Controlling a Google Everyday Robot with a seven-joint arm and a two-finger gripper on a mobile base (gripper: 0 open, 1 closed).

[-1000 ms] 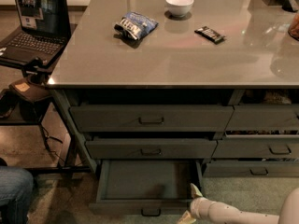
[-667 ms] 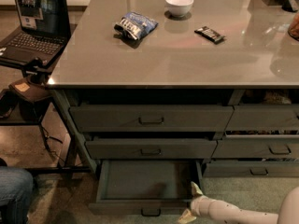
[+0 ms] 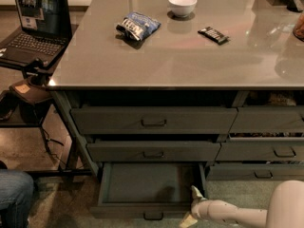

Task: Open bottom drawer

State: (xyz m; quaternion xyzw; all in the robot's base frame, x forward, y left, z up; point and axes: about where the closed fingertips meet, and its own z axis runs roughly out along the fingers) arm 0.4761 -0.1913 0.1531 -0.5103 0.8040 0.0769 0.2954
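The bottom drawer point(image 3: 142, 184) stands pulled out under the surface point(image 3: 180, 56). The pincer point(image 3: 191, 206), fingers spread and released, sits at the drawer's 4 o'clock corner.

Very little differs from a second ago. The gripper point(image 3: 188, 205), at the near right corner of the bottom drawer point(image 3: 142, 184) with its fingers spread apart, seems to have edged a touch to the left. The drawer's front may have come a trace nearer with it, though the shift is too slight to be sure.
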